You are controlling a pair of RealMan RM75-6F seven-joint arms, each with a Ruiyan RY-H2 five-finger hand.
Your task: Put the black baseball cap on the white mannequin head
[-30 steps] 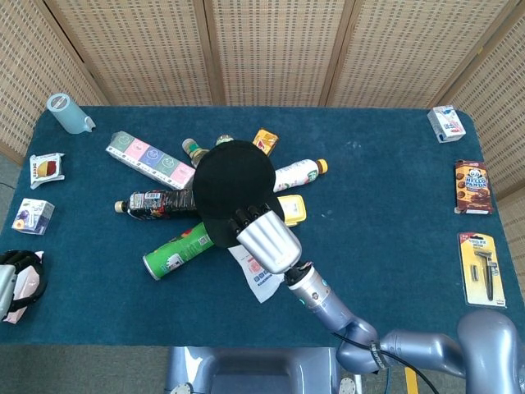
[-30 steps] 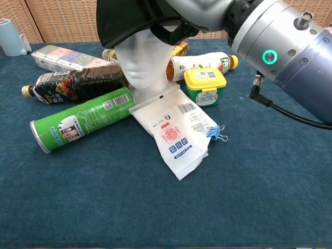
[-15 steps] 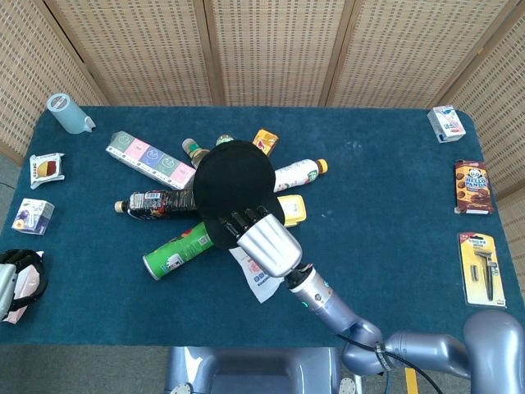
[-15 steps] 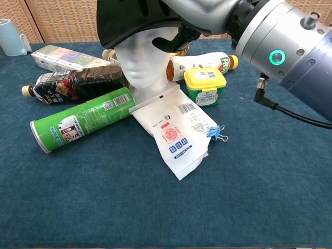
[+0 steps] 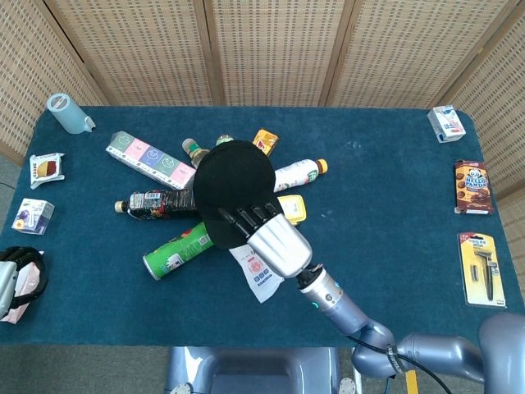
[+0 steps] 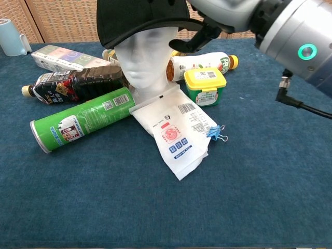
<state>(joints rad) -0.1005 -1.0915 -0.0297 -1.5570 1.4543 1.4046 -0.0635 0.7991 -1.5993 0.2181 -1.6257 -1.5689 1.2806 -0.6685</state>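
Note:
The black baseball cap [image 5: 235, 176] sits on top of the white mannequin head [image 6: 142, 59], with its brim [image 6: 135, 33] over the forehead. The head stands among scattered items at the table's middle. My right hand [image 5: 275, 238] hovers at the near right of the cap, its dark fingers [image 5: 246, 216] spread over the brim's edge. In the chest view a finger [image 6: 199, 39] reaches beside the head, holding nothing. My left hand [image 5: 15, 279] shows only partly at the far left edge, over the table; its fingers are not clear.
Around the mannequin lie a green can [image 6: 78, 119], a dark bottle [image 6: 72, 83], a white pouch [image 6: 176, 129], a yellow-lidded tub [image 6: 205, 85] and a white bottle [image 6: 199, 65]. A blue cup [image 5: 67, 112] stands far left. Small boxes [image 5: 474, 187] line the right edge.
My right hand is still at the cap's brim, fingers spreading. The cap stays on the head.

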